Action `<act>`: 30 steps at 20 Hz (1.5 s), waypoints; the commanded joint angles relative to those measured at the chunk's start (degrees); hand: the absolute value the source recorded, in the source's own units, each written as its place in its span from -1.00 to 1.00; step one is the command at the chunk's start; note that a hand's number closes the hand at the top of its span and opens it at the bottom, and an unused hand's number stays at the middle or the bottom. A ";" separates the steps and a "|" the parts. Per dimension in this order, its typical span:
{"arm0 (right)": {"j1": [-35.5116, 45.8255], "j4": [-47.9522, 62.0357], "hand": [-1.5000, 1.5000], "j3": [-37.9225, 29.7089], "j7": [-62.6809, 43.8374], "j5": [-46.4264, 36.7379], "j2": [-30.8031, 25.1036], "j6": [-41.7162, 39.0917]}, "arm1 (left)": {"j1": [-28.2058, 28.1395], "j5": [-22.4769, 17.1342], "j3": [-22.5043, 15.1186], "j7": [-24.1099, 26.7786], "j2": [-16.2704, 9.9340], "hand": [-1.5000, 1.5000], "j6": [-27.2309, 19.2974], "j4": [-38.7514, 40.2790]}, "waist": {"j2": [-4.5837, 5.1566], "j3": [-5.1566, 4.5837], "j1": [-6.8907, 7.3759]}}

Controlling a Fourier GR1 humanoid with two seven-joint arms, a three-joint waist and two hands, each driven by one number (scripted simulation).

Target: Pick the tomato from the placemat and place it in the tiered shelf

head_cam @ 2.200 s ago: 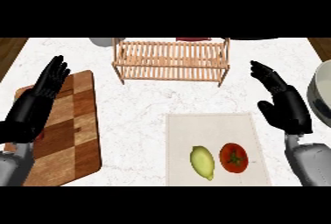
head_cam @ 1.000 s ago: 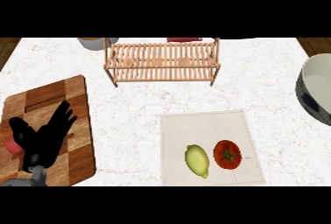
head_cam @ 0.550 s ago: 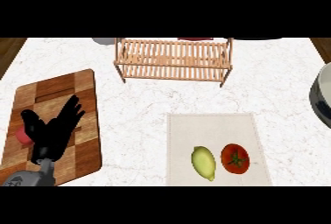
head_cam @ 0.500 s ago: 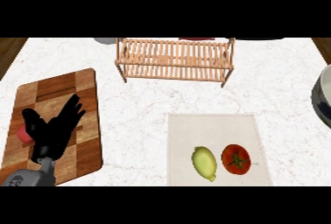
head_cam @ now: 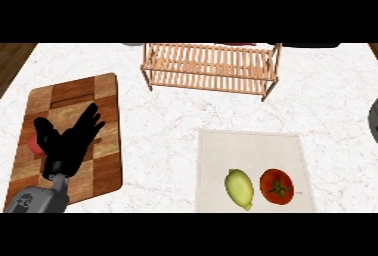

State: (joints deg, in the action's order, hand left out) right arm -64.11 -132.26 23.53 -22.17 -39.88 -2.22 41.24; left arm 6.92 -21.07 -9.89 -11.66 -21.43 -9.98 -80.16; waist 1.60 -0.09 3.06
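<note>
Kitchen: marble counter (head_cam: 170, 120), wooden cutting board (head_cam: 81, 100) at nine o'clock, slatted wooden shelf (head_cam: 210, 67) at twelve, produce on placemat (head_cam: 251, 150).

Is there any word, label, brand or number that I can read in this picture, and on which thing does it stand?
None: no readable text on the tomato, the lemon, the placemat, the tiered shelf or the cutting board.

No readable text, labels or numbers anywhere.
</note>
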 commanded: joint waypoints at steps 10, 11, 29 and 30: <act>12.98 0.14 -1.00 6.28 -32.04 -30.16 2.21 -10.48 | -1.40 0.78 -0.23 -0.93 0.86 0.00 0.46 4.40 | -0.13 -0.25 -0.71; 14.71 0.31 -1.00 6.75 -34.56 -32.21 2.21 -11.73 | -2.15 -0.20 1.11 -0.14 -0.14 0.00 2.07 5.70 | -0.34 -0.22 -1.04; 47.93 17.08 -1.00 4.38 -61.33 -41.07 2.21 -24.11 | -4.47 1.27 1.24 -2.70 1.73 0.00 0.32 2.17 | -1.31 0.04 -2.48; 47.16 18.86 -1.00 5.94 -62.54 -42.20 2.21 -20.69 | -5.37 2.08 1.09 -1.69 1.36 0.00 0.40 2.04 | -1.40 0.05 -2.62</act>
State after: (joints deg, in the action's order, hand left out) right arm -21.00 -116.11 29.15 -70.17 -80.95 -0.18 19.82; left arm 4.18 -19.66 -7.67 -11.96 -20.40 -9.74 -79.92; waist -0.14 0.40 0.60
